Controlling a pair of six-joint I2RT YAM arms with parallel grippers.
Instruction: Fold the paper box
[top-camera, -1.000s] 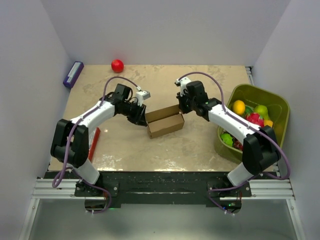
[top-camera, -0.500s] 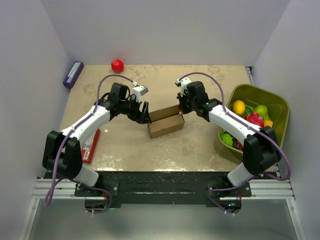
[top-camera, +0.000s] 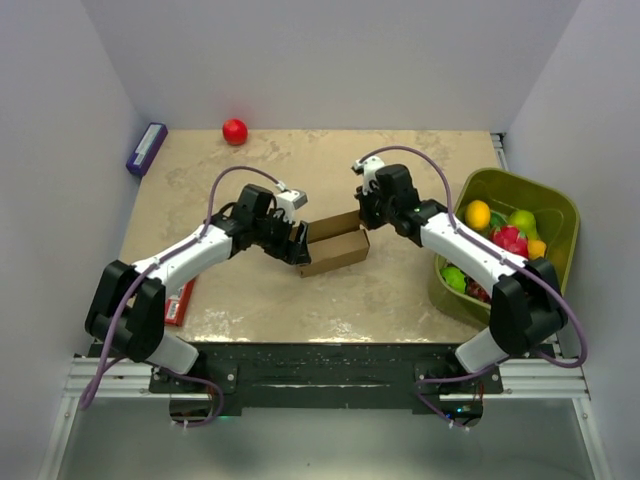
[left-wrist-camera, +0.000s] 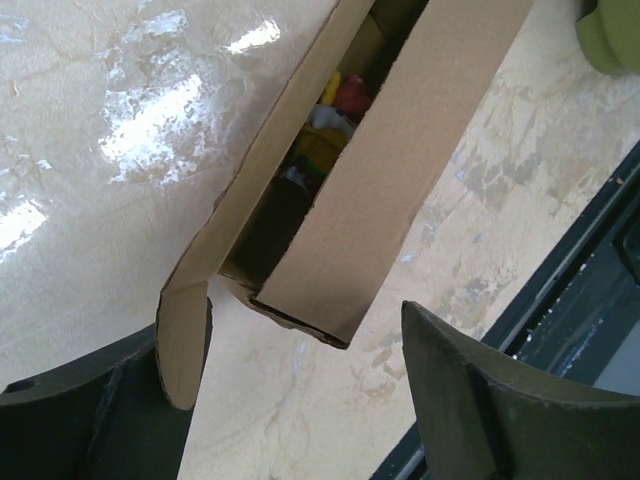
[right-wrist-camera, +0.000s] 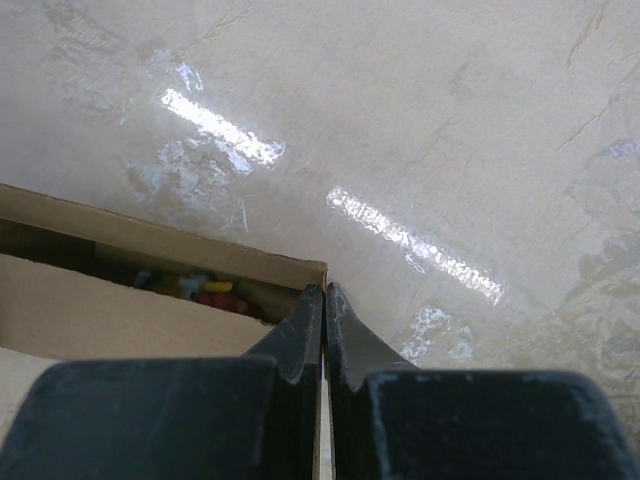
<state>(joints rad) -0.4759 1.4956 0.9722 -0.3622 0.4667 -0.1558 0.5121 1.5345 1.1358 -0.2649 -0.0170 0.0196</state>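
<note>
The paper box (top-camera: 333, 243) is a long brown cardboard carton lying mid-table, its top slit open with small colourful things showing inside (left-wrist-camera: 330, 120). My left gripper (top-camera: 300, 246) is open at the box's left end. In the left wrist view its fingers (left-wrist-camera: 500, 410) stand wide on either side of that open end (left-wrist-camera: 310, 300), and a loose end flap (left-wrist-camera: 183, 340) hangs beside the left finger. My right gripper (top-camera: 362, 214) sits at the box's right end. There its jaws (right-wrist-camera: 324, 292) are pressed together along the end wall at the box's corner (right-wrist-camera: 300, 268).
A green bin (top-camera: 548, 205) of toy fruit stands at the right edge. Against the back wall rests a red ball (top-camera: 235, 131), and a small purple box (top-camera: 146, 149) is at the far left. A red flat pack (top-camera: 181, 299) lies under the left arm.
My left gripper has opened wide and shifted right and nearer, from beside the box's left end to straddling it. The right gripper and the box have stayed put.
</note>
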